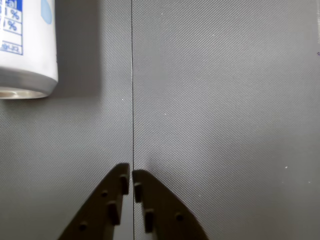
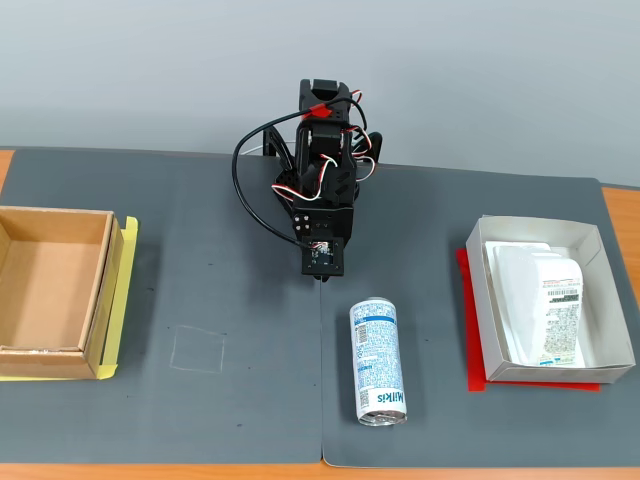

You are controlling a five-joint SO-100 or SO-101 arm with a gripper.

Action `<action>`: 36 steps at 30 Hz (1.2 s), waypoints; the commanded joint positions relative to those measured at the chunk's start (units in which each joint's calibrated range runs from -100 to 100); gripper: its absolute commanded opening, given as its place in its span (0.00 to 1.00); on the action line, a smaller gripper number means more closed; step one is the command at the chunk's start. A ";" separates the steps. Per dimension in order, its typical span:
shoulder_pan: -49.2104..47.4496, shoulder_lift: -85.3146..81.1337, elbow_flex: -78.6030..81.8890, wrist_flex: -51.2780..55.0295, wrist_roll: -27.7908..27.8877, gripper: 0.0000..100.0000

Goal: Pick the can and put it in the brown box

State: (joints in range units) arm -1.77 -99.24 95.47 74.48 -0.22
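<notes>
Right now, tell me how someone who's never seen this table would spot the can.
In the fixed view, start at the black arm at the back of the dark grey mat. The can lies on its side just in front of the gripper, between the brown box at left and the white-grey box at right. It alone is a slim cylinder, white with blue-green print and silver ends.

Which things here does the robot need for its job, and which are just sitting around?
Needed for the job:
- can, lying on its side on the mat
- brown box, at the left in the fixed view, empty
- gripper, jaws shut, holding nothing

Just sitting around:
- white box at the right
- packet inside it
</notes>
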 commanded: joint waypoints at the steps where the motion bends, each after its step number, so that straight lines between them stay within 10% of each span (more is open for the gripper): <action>1: 0.23 -0.17 -3.25 -0.50 0.17 0.01; 36: -0.34 1.02 -3.88 -0.67 0.27 0.01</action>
State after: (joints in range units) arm -1.85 -99.15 95.38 74.48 -0.17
